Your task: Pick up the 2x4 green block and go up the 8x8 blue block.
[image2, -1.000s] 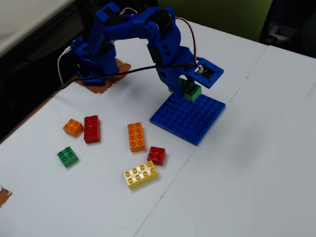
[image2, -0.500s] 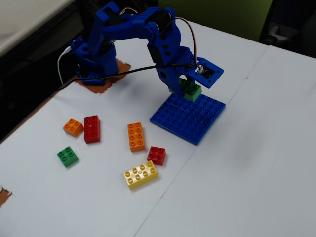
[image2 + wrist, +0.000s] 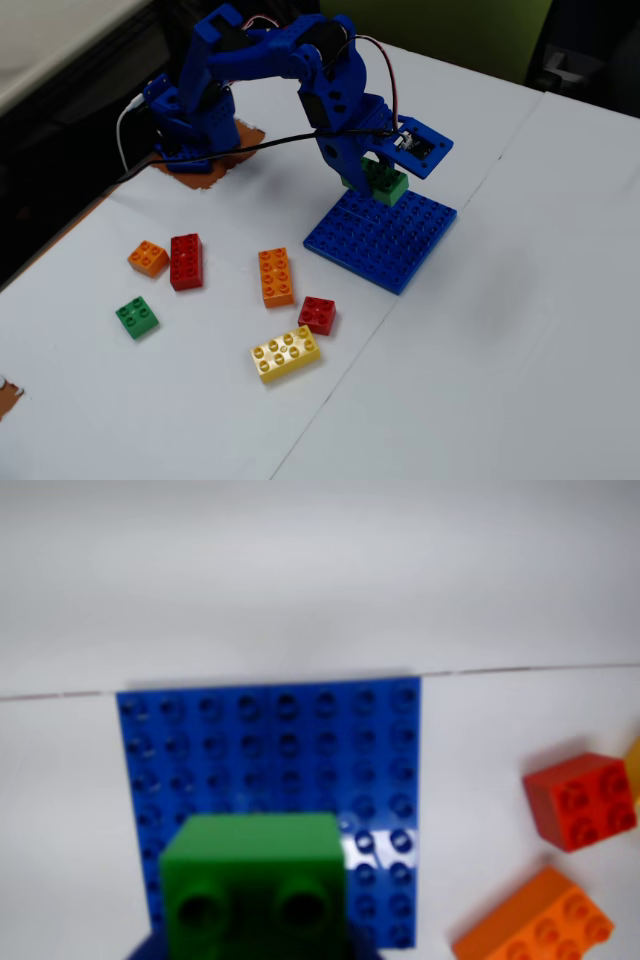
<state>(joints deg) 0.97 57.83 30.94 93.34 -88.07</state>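
Green brick: green rectangular plastic studded brick (image 3: 385,184), held in the claw at the rear left edge of the plate as the fixed view shows it; its underside hangs clear above the plate; in the wrist view the brick (image 3: 255,880) fills the lower centre, end face with two round openings toward the lens.

Claw: blue two-finger gripper (image 3: 372,176) pinching the green brick; fingers largely hidden behind the brick and the wrist housing; the grip is judged from the brick sitting raised beneath the wrist.

Blue plate: large flat square blue studded plastic baseplate (image 3: 382,240), lying flat on the white table (image 3: 520,330); studs bare; in the wrist view the plate (image 3: 270,750) extends beyond the brick.

Other bricks: yellow eight-stud brick (image 3: 286,353), small red brick (image 3: 317,314), orange brick (image 3: 275,276), tall red brick (image 3: 186,261), small orange brick (image 3: 148,258), small green four-stud brick (image 3: 137,317); all loose on the table, well apart from the plate.

Stage: judged as carrying finished, seating pending.

Risk, misalignment: brick hangs near the plate's edge; if its sockets miss the studs it will rest tilted or overhang.

Risk, plate shift: the plate appears unfastened; a sideways or angled press could slide it.

Risk, release: opening before the brick is seated could tip it off the edge.
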